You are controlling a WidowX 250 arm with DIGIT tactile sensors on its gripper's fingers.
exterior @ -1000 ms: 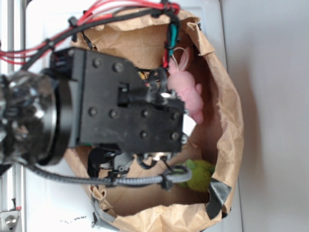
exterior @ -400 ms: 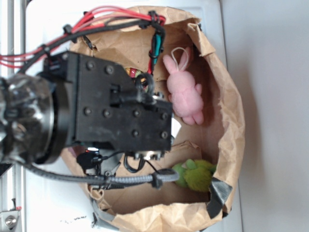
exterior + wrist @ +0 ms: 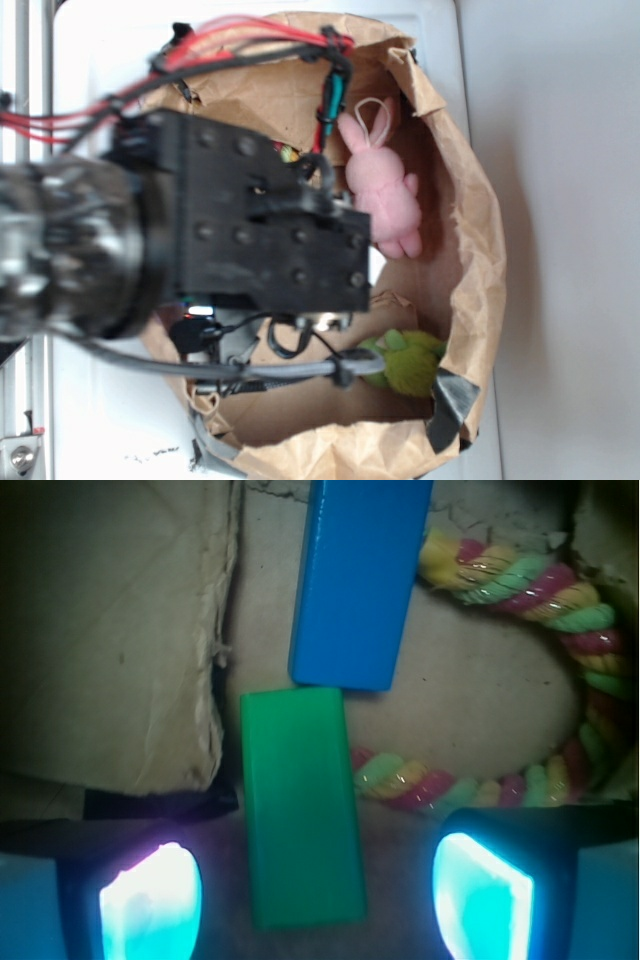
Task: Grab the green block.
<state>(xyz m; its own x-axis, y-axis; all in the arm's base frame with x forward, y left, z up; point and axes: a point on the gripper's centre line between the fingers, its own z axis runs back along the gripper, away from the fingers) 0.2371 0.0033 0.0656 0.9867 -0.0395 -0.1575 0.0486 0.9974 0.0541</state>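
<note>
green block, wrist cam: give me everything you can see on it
The green block is a flat, solid-green rectangle with smooth, slightly glossy faces, plastic by the look. It lies flat on the brown paper floor, long axis running up the image, slightly tilted. Its far end meets the blue block; the rope passes by its right edge. It sits between the open gripper fingers, nearer the left one, ungripped. The exterior view hides it.

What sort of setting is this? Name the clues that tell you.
Probably a robot test bench, not a home: a brown paper bag of toys on a white tabletop, holding a pink plush bunny, a green block and a blue block.
</note>
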